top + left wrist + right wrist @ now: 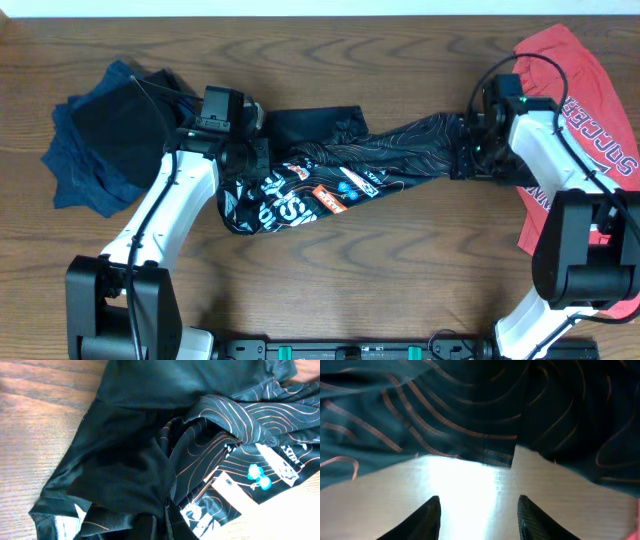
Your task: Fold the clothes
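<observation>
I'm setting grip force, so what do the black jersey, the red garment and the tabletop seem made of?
The black jersey: thin, smooth synthetic sports knit, probably polyester; slight sheen, printed contour lines, soft draping folds. The red garment: likely similar light athletic fabric; white printed lettering, lies limp. The tabletop: wood or wood-look laminate, unclear which; brown grain, glare in the right wrist view.

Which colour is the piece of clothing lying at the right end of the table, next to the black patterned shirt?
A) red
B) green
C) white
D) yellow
A: the red garment, with white lettering, lies at the right end beside the black jersey.
</observation>
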Controlling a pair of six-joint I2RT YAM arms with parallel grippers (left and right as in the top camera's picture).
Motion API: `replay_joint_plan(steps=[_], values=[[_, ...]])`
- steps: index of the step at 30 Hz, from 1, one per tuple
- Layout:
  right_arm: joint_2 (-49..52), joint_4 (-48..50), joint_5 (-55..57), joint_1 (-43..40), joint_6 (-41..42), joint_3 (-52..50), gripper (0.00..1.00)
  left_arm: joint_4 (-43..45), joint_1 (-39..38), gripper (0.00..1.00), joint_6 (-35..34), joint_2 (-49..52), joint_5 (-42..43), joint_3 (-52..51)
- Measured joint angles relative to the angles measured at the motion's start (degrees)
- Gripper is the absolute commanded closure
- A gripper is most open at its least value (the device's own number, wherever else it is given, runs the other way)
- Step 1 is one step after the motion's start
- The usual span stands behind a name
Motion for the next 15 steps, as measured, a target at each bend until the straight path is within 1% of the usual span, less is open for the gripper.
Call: replay_joint_plan(steps=[9,15], values=[[0.0,8.5,0.6,0.0,5.4,-5.7,0.55,-0.4,0.0,0.94,0.0,0.0,0.0,0.0],[0.0,13.0,0.8,0.0,8.1,-6.9,0.55,-0.4,0.0,0.94,0.0,0.0,0.0,0.0]])
